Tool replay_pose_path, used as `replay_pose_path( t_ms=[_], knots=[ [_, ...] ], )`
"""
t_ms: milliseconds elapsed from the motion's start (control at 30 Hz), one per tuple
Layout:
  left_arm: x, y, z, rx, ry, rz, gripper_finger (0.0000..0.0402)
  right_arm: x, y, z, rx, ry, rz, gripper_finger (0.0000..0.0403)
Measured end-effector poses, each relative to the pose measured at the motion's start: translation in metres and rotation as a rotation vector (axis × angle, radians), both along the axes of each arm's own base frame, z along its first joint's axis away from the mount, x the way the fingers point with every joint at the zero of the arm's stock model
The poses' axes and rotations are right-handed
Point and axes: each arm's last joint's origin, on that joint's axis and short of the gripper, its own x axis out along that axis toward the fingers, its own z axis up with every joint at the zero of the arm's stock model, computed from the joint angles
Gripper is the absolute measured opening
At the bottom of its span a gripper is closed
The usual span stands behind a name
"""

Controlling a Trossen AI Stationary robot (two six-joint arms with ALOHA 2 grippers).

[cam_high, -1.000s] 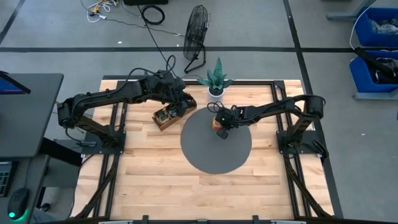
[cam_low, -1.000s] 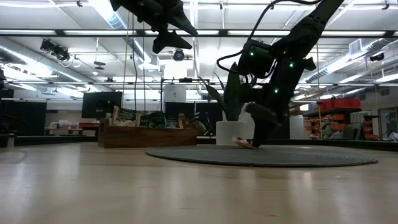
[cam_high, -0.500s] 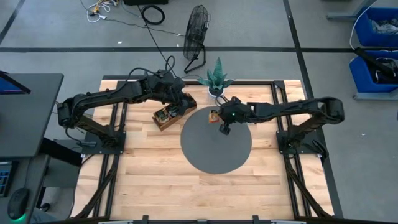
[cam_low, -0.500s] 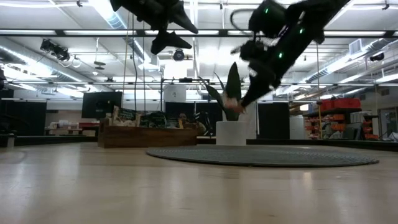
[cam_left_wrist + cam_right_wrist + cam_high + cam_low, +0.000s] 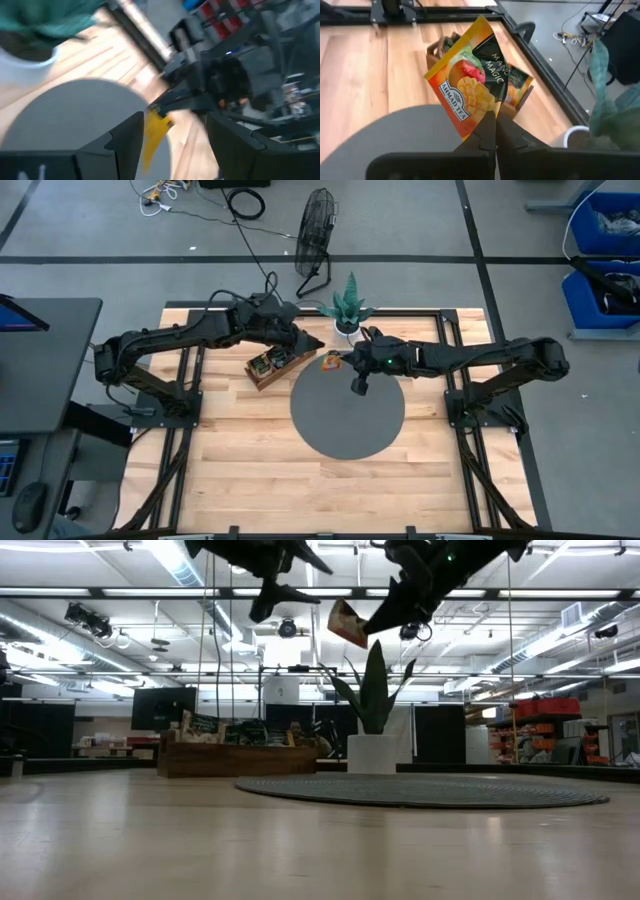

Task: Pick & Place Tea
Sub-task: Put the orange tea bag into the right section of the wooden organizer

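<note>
My right gripper point(image 5: 341, 360) is shut on an orange-yellow tea sachet point(image 5: 470, 85) printed with a mango. It holds the sachet high above the far edge of the round grey mat point(image 5: 347, 415). My left gripper point(image 5: 310, 343) hangs open just beyond the sachet's left side, above the right end of the wooden tray point(image 5: 272, 366). In the left wrist view the sachet point(image 5: 155, 131) shows between my open left fingers point(image 5: 127, 142) but farther off. I see no touch there. The tray rests on the table with more sachets standing in it. My right gripper pinches one corner of the sachet point(image 5: 486, 114) between its two fingertips. The fingers come from the table's right, slanting a little downward. The sachet point(image 5: 348, 625) sticks out beyond the fingertips, tilted, lifted clear of mat and table.
A potted plant point(image 5: 347, 305) in a white pot stands at the table's far edge, just behind both grippers. The near half of the wooden table point(image 5: 250, 480) lies bare. Black frame rails point(image 5: 480, 450) run along the sides.
My right gripper has risen from the grey mat with the sachet and swung toward the table's left and far side, toward the left gripper. The sachet, which lay on the mat, now hangs clear, high up. My left gripper has rolled about its own line and stays open.
</note>
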Motion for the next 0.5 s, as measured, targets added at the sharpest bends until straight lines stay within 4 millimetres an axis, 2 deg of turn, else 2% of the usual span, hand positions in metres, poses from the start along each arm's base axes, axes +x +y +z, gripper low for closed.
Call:
replay_pose_path(
  t_ms=[67,233,500],
  knots=[
    [0.006,-0.003,-0.001,0.002,-0.023,-0.012,0.022,0.001,0.0,0.006,-0.002,-0.019,-0.001,0.0],
    [0.017,-0.009,-0.016,-0.021,0.036,-0.038,0.022,0.003,0.0,0.015,-0.003,-0.041,-0.001,0.0],
    [0.028,-0.01,-0.025,-0.014,0.028,-0.042,0.0218,0.003,0.003,0.015,0.012,-0.034,0.024,0.0]
  ],
)
